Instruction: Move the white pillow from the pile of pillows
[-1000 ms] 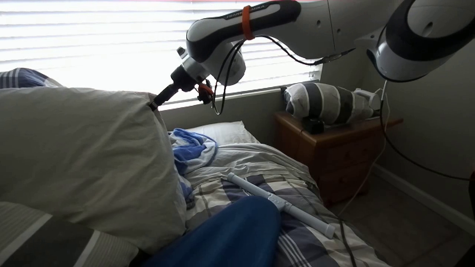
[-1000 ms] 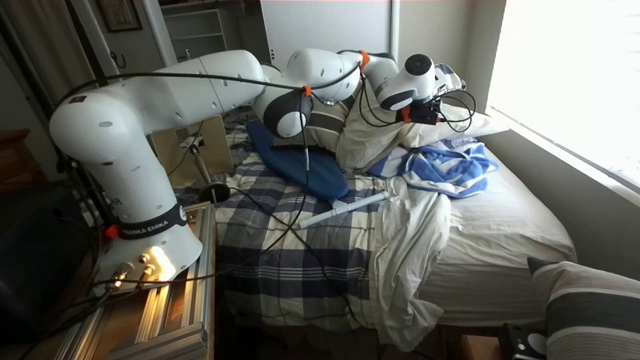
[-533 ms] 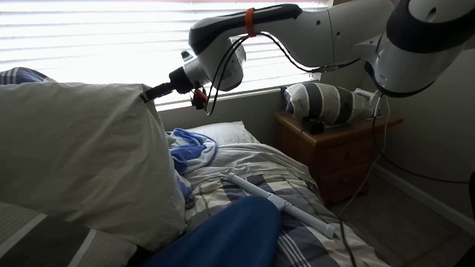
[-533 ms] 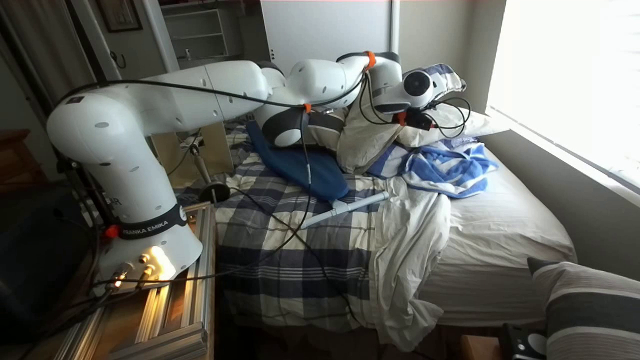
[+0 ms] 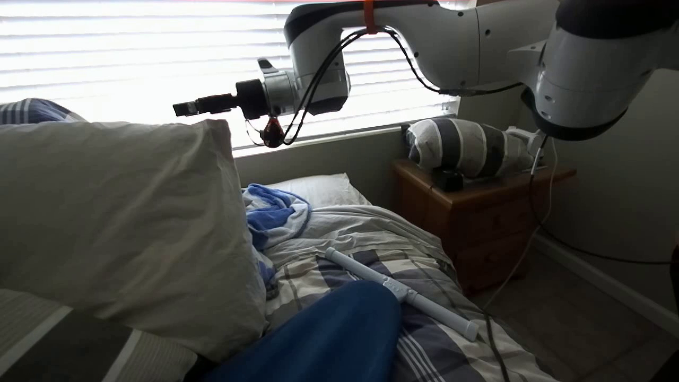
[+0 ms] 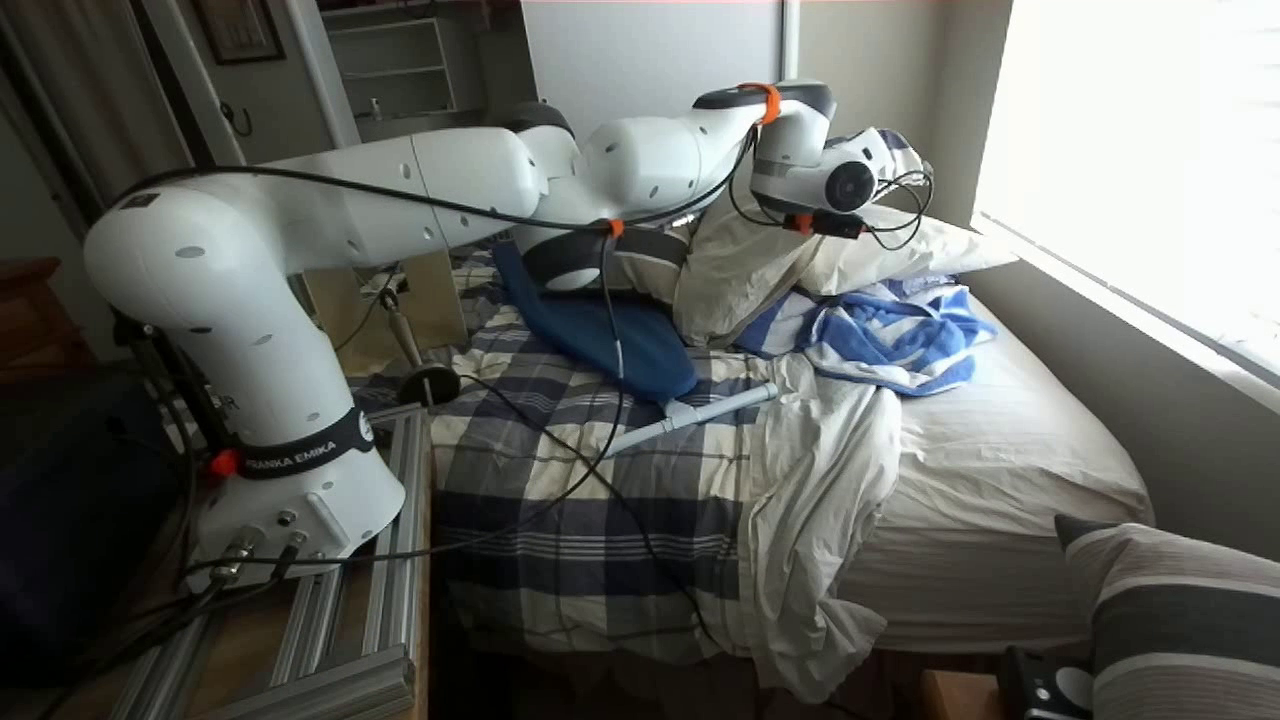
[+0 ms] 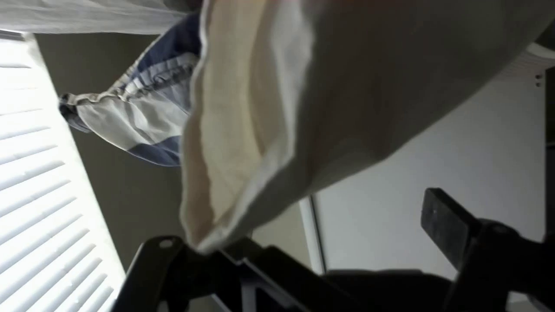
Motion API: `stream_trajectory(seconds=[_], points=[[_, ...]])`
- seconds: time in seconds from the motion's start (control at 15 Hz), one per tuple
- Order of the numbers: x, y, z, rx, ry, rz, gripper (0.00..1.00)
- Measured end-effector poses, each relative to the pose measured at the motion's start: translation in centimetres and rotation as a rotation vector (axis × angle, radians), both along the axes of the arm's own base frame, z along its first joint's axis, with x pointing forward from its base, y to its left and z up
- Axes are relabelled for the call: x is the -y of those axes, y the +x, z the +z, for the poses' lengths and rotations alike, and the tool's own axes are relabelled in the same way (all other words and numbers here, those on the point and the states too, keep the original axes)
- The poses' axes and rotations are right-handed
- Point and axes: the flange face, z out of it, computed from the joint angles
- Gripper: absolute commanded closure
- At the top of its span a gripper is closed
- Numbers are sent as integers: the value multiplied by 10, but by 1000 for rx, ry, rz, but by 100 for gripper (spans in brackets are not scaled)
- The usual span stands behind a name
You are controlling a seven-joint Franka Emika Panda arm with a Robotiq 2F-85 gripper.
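In an exterior view, the white pillow [image 5: 122, 228], the one to be moved, stands on edge between the grey-striped pillow [image 5: 95, 345] at its lower front and the plaid pillow [image 5: 37, 111] beyond its top; we suppose its neighbours prop it. The Robotiq gripper [image 5: 183, 109] lies nearly level just above the white pillow's upper corner, which we read as lining up on its loosest, most pinchable part. The blue ironing board [image 5: 323, 331] reaches the white pillow's lower corner, touching or not we cannot tell, and the blue-and-white towel [image 5: 273, 217] lies past its side edge.

In an exterior view, the Panda wrist [image 6: 810, 185], near the white pillow's top, hides the Robotiq gripper, so we cannot judge the grip there. A pale bulge [image 6: 910, 255] beside the white pillow may be a second pillow or more of the same.

In the wrist view, seemingly upside down, the white pillow's corner shows with the pillowcase hem [image 7: 232, 86] towards us, covering part of the Robotiq gripper. The pads [image 7: 444, 227] stand well apart with no cloth seen between them, so it has hold of nothing. The next move calls, we think, for bringing that corner between them; a shallow pinch might catch only slack hem.
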Motion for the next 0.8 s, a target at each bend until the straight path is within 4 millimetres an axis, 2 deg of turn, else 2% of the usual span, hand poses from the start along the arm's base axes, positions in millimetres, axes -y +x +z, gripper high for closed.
stream_trajectory(seconds=[0.2, 0.47, 0.8], points=[[-4, -4, -12, -12, 3, 68, 0], [-1, -6, -41, -17, -167, 37, 0], [-2, -4, -46, 31, -320, -105, 0]])
